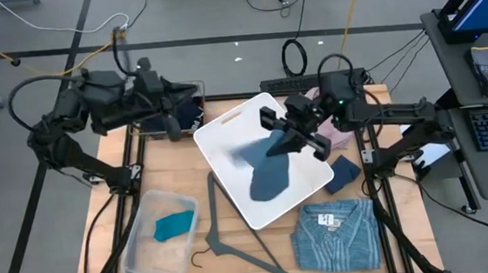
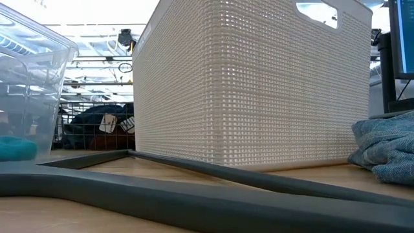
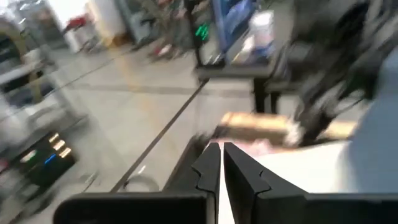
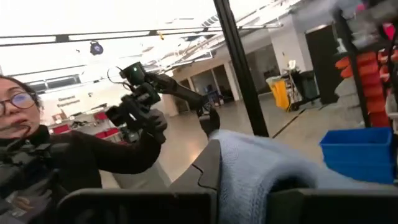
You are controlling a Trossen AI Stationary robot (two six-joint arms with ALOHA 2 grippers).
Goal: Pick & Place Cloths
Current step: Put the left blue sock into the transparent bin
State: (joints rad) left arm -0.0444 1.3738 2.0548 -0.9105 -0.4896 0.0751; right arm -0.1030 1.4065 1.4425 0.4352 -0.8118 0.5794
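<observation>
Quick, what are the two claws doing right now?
Left gripper: shut, holding nothing, at the table's far left.
Right gripper: shut on the blue cloth, above the white basket.

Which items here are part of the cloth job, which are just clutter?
Job:
blue cloth, held by right tool over white basket
teal cloth in clear bin
striped shirt
navy cloth
pink cloth

Lying about:
grey hanger

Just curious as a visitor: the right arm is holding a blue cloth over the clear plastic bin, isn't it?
Not quite. The right gripper holds the blue cloth over the white basket, not the clear plastic bin, which sits apart with a teal cloth. The high view shows this.
</observation>
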